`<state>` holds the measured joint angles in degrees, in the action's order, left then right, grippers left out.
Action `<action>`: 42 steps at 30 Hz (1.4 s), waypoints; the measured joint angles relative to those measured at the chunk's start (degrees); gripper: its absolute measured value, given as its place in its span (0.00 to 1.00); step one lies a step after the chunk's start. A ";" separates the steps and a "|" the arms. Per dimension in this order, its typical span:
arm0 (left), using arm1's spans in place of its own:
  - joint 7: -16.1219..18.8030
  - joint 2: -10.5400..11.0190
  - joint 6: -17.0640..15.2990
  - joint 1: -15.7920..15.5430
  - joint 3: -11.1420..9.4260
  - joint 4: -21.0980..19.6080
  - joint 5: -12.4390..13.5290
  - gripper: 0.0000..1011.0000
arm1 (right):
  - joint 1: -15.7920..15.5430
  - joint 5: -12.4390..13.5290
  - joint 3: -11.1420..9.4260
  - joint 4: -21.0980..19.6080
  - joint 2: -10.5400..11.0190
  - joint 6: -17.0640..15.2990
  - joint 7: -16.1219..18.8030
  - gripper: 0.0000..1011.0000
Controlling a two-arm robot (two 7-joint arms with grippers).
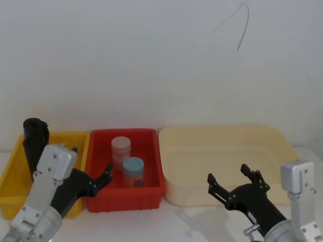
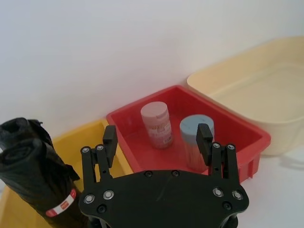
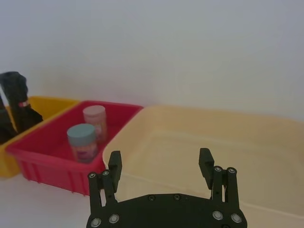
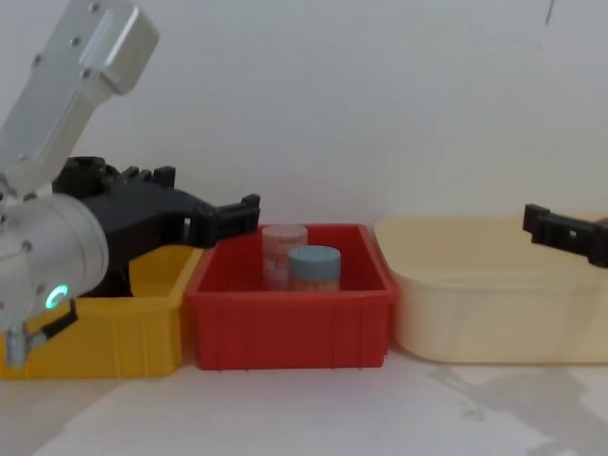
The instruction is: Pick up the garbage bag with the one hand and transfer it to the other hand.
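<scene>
We take the red rectangular plastic bin [image 1: 126, 197] on the white tabletop [image 1: 166, 224] as our landmark. Just beside its left wall sits a yellow rectangular plastic bin [image 1: 11, 200]. In that bin's far corner, away from the red bin, stands the garbage bag [image 2: 42, 178], a black roll of plastic bags set on end. It has a red-and-white label band near the end that sits down in the bin. Crumpled black plastic [image 2: 19, 129] rises right behind its upper end; we cannot tell whether that belongs to the same roll. The left gripper [image 1: 104, 177], slim, black and two-fingered on the silver-grey arm with a green glow, hangs above the red bin's front left corner, apart from the garbage bag. Its fingers are spread wide with nothing between them.

Inside the red bin we see two clear plastic jars standing upright: a pink-lidded jar [image 1: 121, 148] toward the back and a blue-lidded jar [image 1: 133, 170] just beside it, nearer the front. Just beside the red bin's right wall lies a wide cream plastic tub [image 1: 222, 151] with rounded corners. The right gripper [image 3: 160, 164], also slim, black and two-fingered on a silver-grey arm, hovers to the right of the red bin, near the tub's front rim. Its fingers too are spread, and they pinch nothing.
</scene>
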<state>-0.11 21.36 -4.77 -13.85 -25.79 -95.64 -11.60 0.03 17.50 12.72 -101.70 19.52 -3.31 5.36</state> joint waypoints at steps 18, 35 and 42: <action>5.81 -1.09 -12.43 7.53 5.27 -16.73 -2.55 0.99 | 7.54 6.78 2.33 -5.51 -1.08 -12.96 4.65 0.99; 4.51 3.00 -13.97 23.27 21.92 -29.01 -10.22 0.99 | 16.30 5.22 10.53 -4.60 -6.17 -21.10 2.90 0.99; 1.94 4.75 -13.48 24.19 25.33 -28.83 -12.18 0.99 | 18.89 3.32 13.42 -2.08 -7.72 -21.98 2.45 0.99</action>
<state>1.83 26.11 -18.25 10.33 -0.46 -124.47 -23.78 18.92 20.82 26.13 -103.79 11.81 -25.29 7.82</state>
